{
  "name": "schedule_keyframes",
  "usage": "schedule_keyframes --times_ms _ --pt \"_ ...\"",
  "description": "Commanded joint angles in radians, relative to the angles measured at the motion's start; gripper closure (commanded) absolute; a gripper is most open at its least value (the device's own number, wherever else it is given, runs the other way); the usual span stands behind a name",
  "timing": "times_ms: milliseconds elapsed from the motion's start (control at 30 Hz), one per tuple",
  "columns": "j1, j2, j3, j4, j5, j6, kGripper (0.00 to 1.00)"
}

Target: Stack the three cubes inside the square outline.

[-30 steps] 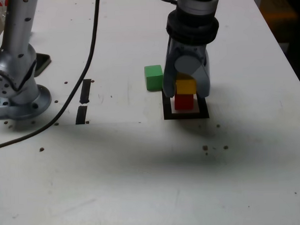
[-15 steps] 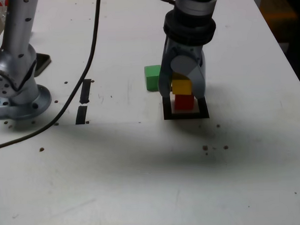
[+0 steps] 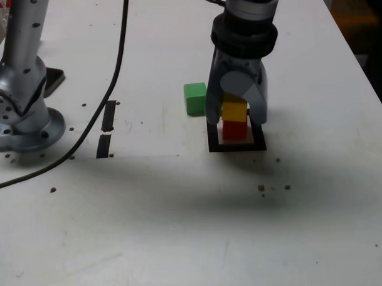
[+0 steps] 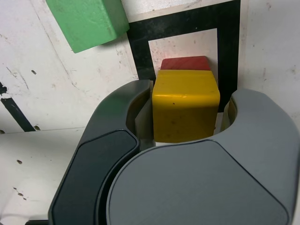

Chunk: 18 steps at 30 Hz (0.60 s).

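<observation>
Wrist view: open hand point(image 4: 191, 96) around yellow cube point(image 4: 185, 108), slim gap at 1 edge. Red cube point(image 4: 186, 63) beneath, within square outline point(image 4: 228, 56).

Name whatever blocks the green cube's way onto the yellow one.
The claw: it hangs over the yellow cube, jaws around it. Nothing else visible stands between that and the green cube.

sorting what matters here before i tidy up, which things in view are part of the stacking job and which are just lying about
Part of the job:
- red cube
- yellow cube
- green cube
- black square outline
- gripper

Just lying about:
- two short black strips
- dark cable
</observation>
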Motion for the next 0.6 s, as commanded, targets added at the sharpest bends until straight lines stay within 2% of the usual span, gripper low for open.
schedule_keyframes --times_ms 0,567 --pt "0.002 0.001 -0.004 0.001 0.002 0.003 0.37" --pt "0.002 -0.037 -0.006 0.013 0.014 0.001 0.31"
